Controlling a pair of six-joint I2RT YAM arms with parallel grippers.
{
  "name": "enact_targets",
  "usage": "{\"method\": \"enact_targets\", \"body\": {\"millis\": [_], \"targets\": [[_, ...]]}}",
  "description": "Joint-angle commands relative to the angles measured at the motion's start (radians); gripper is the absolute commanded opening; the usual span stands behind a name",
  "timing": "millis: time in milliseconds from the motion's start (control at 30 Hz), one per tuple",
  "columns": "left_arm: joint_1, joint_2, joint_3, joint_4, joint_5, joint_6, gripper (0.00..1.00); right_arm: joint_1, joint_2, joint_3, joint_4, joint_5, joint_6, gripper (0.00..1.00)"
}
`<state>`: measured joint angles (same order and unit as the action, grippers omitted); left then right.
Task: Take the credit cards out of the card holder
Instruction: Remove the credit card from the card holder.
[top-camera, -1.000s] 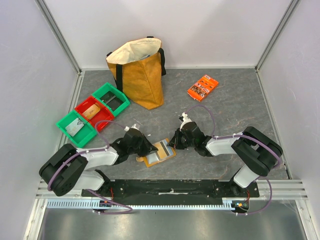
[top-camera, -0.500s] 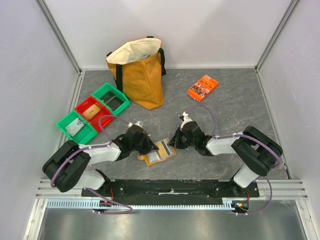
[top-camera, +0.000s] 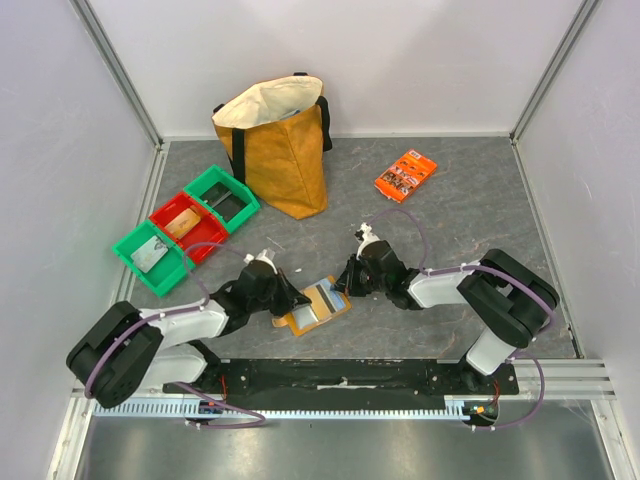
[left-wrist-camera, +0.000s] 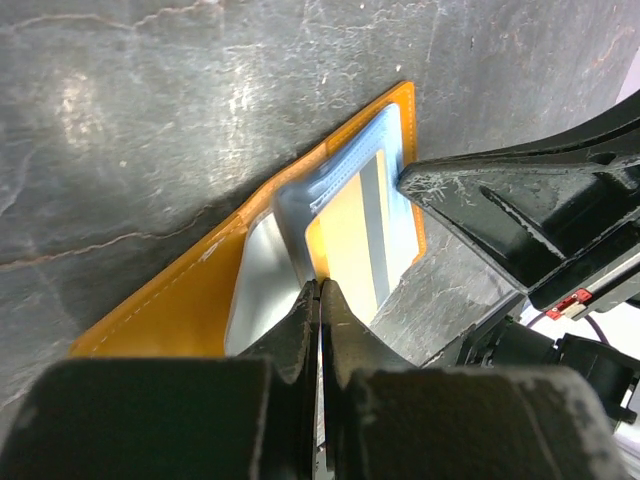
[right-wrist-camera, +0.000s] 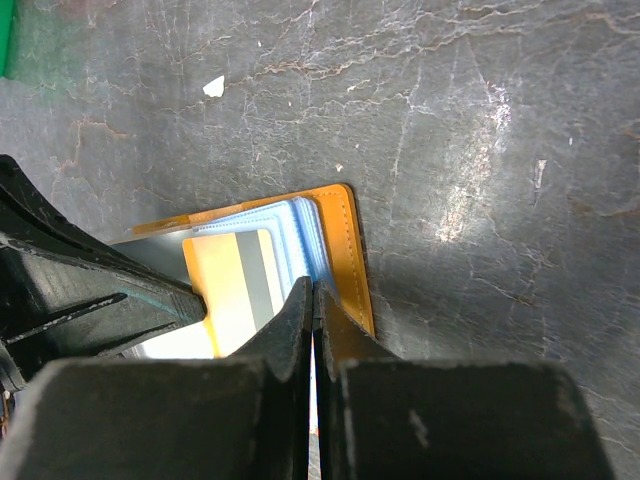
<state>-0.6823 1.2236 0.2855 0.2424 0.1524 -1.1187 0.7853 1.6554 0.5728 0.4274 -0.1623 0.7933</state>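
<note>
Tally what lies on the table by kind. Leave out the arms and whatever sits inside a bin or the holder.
green bins: 2
red bin: 1
tote bag: 1
orange packet: 1
card holder: 1
Total: 6

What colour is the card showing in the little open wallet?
The card is yellow-orange with a grey stripe; clearest in the left wrist view.

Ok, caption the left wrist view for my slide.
Shut left gripper tips meet a yellow, grey-striped card in the open card holder, the right gripper at its far edge.
</note>
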Motion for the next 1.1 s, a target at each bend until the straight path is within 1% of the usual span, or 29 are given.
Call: {"method": "enact_targets", "body": {"millis": [0, 167, 267, 433, 567, 667, 800, 1067], "targets": [[0.012, -0.038, -0.043, 0.040, 0.015, -0.041, 0.02, 0.014, 0.057, -0.031, -0.203, 0.035, -0.028, 0.00], [0.023, -0.070, -0.085, 0.049, 0.019, -0.052, 0.02, 0.014, 0.032, -0.040, -0.187, 0.038, -0.032, 0.00], [0.027, -0.055, -0.075, 0.055, 0.019, -0.033, 0.02, 0.012, -0.048, -0.050, -0.150, 0.017, -0.068, 0.00], [0.027, -0.007, -0.057, 0.095, 0.038, -0.013, 0.02, 0.014, -0.167, -0.037, -0.090, -0.066, -0.124, 0.00], [0.027, 0.011, -0.043, 0.112, 0.044, 0.000, 0.02, 0.022, -0.161, 0.001, -0.056, -0.169, -0.158, 0.00], [0.027, 0.022, -0.029, 0.117, 0.058, 0.011, 0.02, 0.025, -0.119, 0.025, -0.019, -0.227, -0.143, 0.00], [0.027, 0.028, -0.023, 0.124, 0.065, 0.016, 0.02, 0.026, -0.059, 0.042, -0.021, -0.212, -0.115, 0.00], [0.026, 0.027, -0.035, 0.127, 0.070, 0.019, 0.02, 0.017, -0.042, 0.021, -0.140, -0.056, -0.109, 0.00]]}}
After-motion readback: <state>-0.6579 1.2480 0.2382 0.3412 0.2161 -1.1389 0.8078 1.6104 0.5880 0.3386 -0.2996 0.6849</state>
